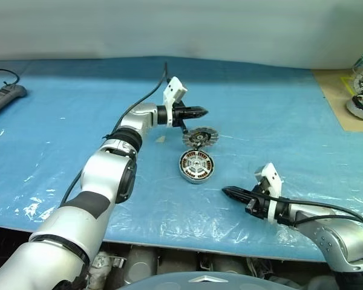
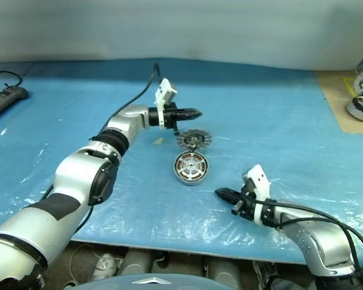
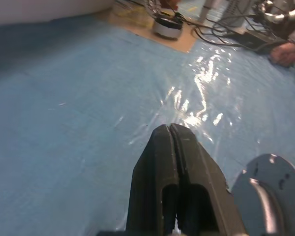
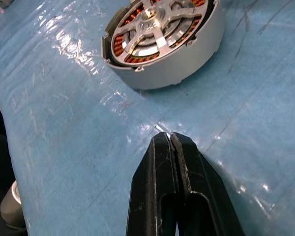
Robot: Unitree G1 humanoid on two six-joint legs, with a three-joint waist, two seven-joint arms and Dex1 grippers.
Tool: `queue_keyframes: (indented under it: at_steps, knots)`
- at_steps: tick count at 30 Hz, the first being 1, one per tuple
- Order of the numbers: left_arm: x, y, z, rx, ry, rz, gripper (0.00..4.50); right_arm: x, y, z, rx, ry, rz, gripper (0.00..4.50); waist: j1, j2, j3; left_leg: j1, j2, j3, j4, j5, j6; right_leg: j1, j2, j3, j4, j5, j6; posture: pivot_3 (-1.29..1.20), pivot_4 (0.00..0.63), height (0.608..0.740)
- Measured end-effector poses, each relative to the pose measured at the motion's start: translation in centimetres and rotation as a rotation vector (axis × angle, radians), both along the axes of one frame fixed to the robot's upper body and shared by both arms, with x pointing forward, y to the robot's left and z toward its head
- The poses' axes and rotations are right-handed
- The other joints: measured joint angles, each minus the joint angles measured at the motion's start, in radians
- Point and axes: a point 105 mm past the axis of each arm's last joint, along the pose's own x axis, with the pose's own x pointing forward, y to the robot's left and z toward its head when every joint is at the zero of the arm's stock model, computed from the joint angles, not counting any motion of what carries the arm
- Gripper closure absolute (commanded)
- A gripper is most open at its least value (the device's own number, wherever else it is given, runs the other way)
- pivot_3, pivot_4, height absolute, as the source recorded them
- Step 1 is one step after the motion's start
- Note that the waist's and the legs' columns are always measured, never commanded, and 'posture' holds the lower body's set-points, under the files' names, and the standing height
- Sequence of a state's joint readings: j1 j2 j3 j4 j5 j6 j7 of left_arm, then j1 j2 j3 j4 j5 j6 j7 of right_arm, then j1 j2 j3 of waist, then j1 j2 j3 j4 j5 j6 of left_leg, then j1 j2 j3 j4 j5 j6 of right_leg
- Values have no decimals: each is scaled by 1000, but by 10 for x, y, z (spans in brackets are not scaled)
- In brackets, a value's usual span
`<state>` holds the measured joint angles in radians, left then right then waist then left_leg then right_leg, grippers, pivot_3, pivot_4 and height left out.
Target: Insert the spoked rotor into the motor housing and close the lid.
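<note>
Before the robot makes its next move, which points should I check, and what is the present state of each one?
1. Round motor housing with copper-brown windings lies flat on the blue plastic-covered table: ok.
2. Silver-rimmed spoked rotor seated in the housing: not ok; it sits on the table just beyond it.
3. Left gripper open to grasp: not ok, shut and empty, above the rotor.
4. Right gripper open: not ok, shut and empty, near the housing.
5. Housing top unobstructed: ok.
6. Lid located: cannot tell.
</note>
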<state>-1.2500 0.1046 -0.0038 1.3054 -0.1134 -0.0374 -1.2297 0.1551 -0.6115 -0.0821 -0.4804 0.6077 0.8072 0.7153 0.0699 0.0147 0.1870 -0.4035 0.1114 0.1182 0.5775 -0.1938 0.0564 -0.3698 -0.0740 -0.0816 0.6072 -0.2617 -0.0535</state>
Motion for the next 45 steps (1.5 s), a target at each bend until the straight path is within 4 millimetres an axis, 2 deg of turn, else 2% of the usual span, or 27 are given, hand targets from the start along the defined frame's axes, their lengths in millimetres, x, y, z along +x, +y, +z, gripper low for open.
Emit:
queue_keyframes:
  at_steps: [5,12,15,17,22,27,29,31,33,35,39,42,45]
  knots:
    - [-30,-3,-30,205,-36,-265,4452,-8,-5,0,-17,-4,-31,4500,0,0,0,1,0,0,0,0,0,1,0,0,0,0,0,0,150,740]
    - [-48,-3,-31,239,-57,-444,4452,-8,-6,21,-9,-40,-52,4500,1,0,0,3,0,0,0,0,-1,3,-1,0,-1,0,-1,0,150,740]
    - [-56,-1,-46,314,-112,-508,4452,-3,-5,34,-2,-59,-72,4500,-1,0,0,4,0,0,0,0,-1,3,-1,0,-1,0,0,0,150,740]
    - [-61,2,-58,338,-141,-536,4452,-2,-5,40,-8,-66,-84,4500,0,0,0,3,0,0,0,0,-1,3,-1,0,0,0,0,0,150,740]
    - [-62,2,-60,358,-246,-554,4452,0,9,55,-13,-89,-74,4500,1,0,0,10,0,0,0,0,-1,9,-1,-1,-1,-1,-2,0,150,740]
    - [-56,4,-50,250,-176,-480,4452,4,22,69,10,-109,-77,4500,2,0,1,11,0,0,-2,2,-4,10,-1,0,-1,-2,-4,0,150,740]
    - [-50,11,-38,176,-146,-429,4452,3,26,72,20,-109,-77,4500,1,0,1,10,0,0,-3,2,-4,8,-1,0,-1,-3,-4,0,150,740]
    - [-42,25,-21,121,-150,-376,4452,3,29,74,26,-110,-80,4500,-2,0,1,10,0,0,-6,3,-5,6,-1,0,-1,-3,-5,0,150,740]
    - [-39,42,-12,97,-163,-332,4452,3,31,76,32,-108,-81,4500,-2,0,1,11,0,1,-8,3,-5,6,-1,0,-1,-3,-6,0,150,740]
    - [-41,62,-17,106,-154,-296,4452,4,34,79,39,-113,-72,4500,-3,0,1,11,0,2,-11,3,-6,5,-1,0,-1,-3,-4,0,150,740]
    - [-53,95,-44,134,-55,-236,4452,12,33,86,40,-119,-54,4500,-1,0,1,7,0,2,-11,3,-6,1,-1,0,-1,-2,-3,0,150,740]
    - [-59,104,-51,148,-22,-206,4452,18,28,88,41,-102,-48,4500,10,0,1,4,0,2,-9,3,-6,0,-1,-1,-1,-4,-7,0,150,740]
    - [-62,101,-48,135,-30,-198,4452,21,22,86,35,-80,-37,4500,17,0,1,3,0,2,-6,3,-5,1,-1,-1,-1,-4,-7,0,150,740]
